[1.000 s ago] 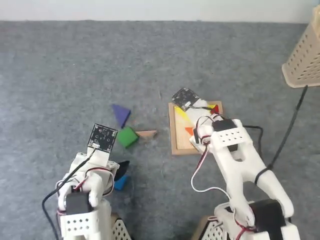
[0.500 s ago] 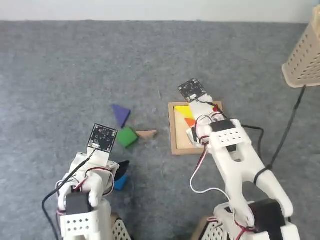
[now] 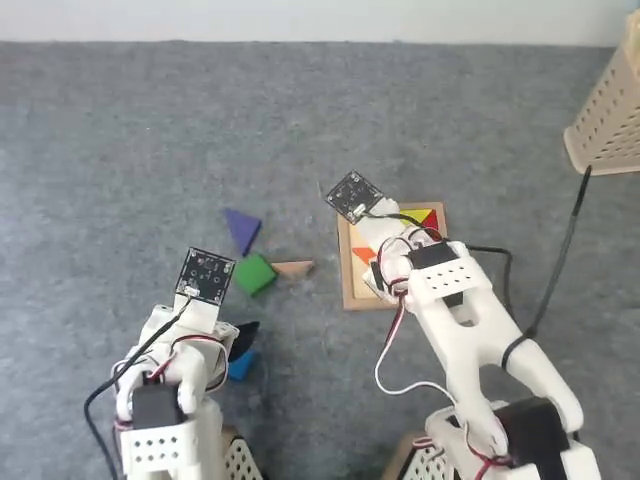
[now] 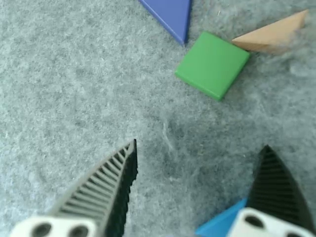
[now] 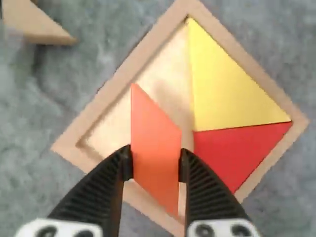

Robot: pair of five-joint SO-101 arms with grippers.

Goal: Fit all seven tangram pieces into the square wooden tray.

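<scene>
The square wooden tray (image 5: 106,81) holds a yellow triangle (image 5: 222,89) and a red triangle (image 5: 237,148). My right gripper (image 5: 153,155) is shut on an orange parallelogram (image 5: 155,148), which hangs over the tray's open part and one rim. In the high view this arm covers much of the tray (image 3: 347,290). On the carpet to the tray's left lie a tan triangle (image 3: 293,267), a green square (image 3: 254,273) and a purple triangle (image 3: 241,228). My left gripper (image 4: 200,146) is open above bare carpet, with a blue piece (image 4: 222,227) by one finger.
Grey carpet covers the whole work area. A perforated beige basket (image 3: 610,110) stands at the far right edge, and a black cable (image 3: 570,270) runs from the right arm to near it in the high view.
The right wrist swung away from the arm's base, then back toward the tray's left side, carrying the orange parallelogram. The left arm has kept still.
</scene>
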